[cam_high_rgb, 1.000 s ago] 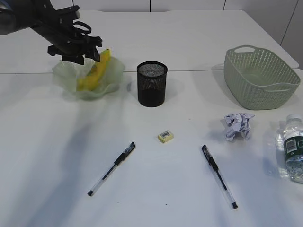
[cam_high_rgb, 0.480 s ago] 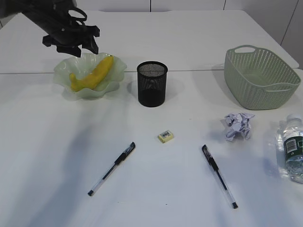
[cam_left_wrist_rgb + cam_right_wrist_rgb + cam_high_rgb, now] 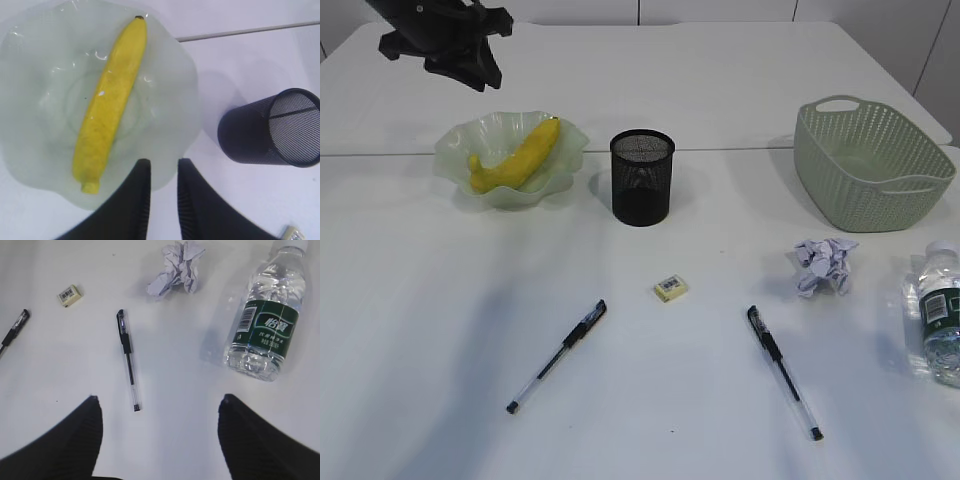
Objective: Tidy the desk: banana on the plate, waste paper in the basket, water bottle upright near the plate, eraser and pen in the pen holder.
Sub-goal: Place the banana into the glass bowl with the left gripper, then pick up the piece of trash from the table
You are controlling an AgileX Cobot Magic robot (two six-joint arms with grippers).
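White desk held the scene: the left gripper (image 3: 470,65), jaws nearly together and empty, had risen off the plate (image 3: 455,160), leaving the banana (image 3: 515,157) inside. Right gripper (image 3: 159,412) gaped near the bottle (image 3: 267,325).

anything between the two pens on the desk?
Only the eraser, set slightly behind the line between left pen and right pen; exterior view shows it.

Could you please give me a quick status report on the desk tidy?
Left gripper nearly shut, empty, above plate. Banana plated. Right gripper open, empty. Nothing in the way.
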